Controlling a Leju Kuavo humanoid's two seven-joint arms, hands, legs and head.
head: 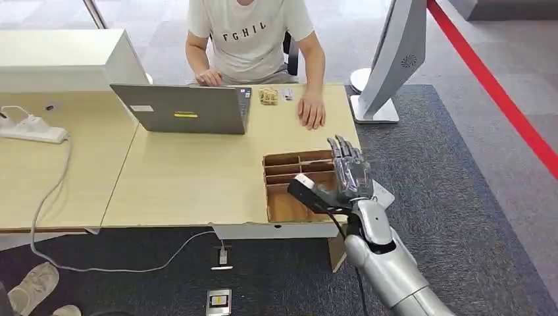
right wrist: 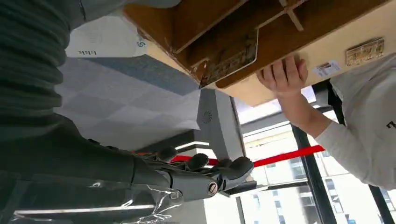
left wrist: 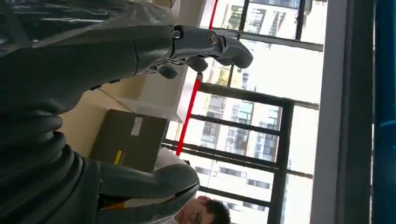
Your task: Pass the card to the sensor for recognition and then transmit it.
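white T-shirt (head: 247, 36) lettered "FGHIL", laptop (head: 184, 108) stickers unreadable

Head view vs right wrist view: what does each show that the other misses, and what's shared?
Head view alone: the grey open laptop and the white power strip with its cable on the light wooden table, plus the small black-and-yellow device on the dark carpet.

Right wrist view alone: large windows with dark frames.

Both: the right hand with fingers extended, the brown cardboard divider box, the person's hand flat on the table, the red barrier tape.
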